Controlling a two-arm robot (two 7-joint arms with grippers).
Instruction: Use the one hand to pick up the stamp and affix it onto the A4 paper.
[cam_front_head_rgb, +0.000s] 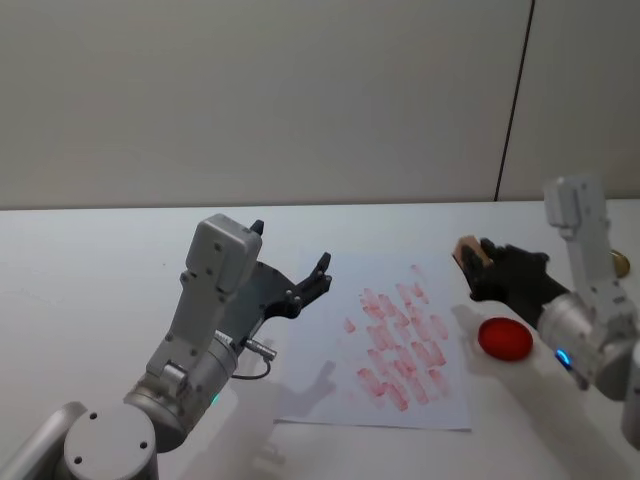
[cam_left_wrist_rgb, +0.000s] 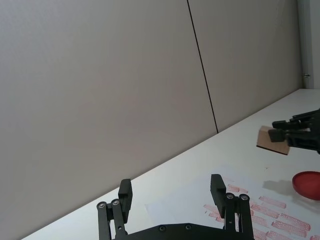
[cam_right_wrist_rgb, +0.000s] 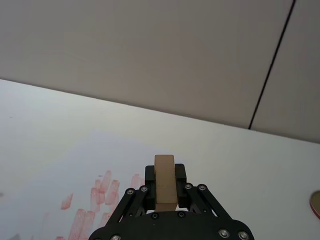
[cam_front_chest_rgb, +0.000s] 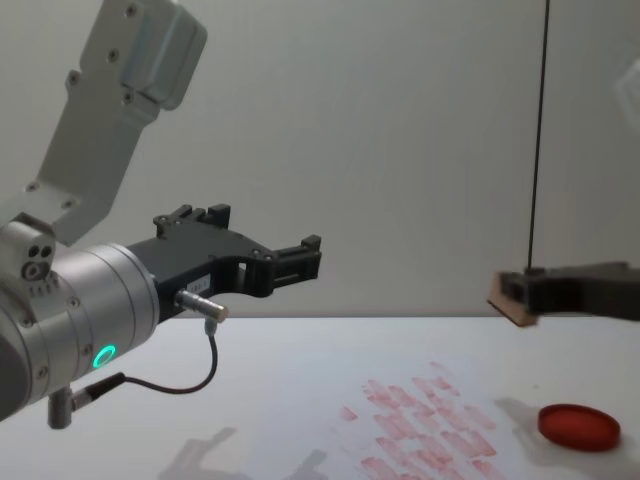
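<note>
left gripper (cam_front_head_rgb: 290, 247) hangs idle, fingers spread wide, over the a4 paper (cam_front_head_rgb: 340, 300). pick-up looks done: right gripper (cam_front_head_rgb: 478, 262) clamps the stamp (cam_front_head_rgb: 468, 250) aloft, ink pad (cam_front_head_rgb: 504, 338) beneath its wrist. pressing onto the paper, to its left, is not yet done.

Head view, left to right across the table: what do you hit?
Left gripper, open → A4 paper → stamp, clamped by right gripper → red ink pad.

The left gripper (cam_front_head_rgb: 290, 247) blocks the left side of the A4 paper (cam_front_head_rgb: 400, 340). The stamp (cam_right_wrist_rgb: 164, 184) sticks out in plain sight from the right gripper (cam_right_wrist_rgb: 165, 172). The ink pad (cam_left_wrist_rgb: 307, 184) sits whole in the head view.
</note>
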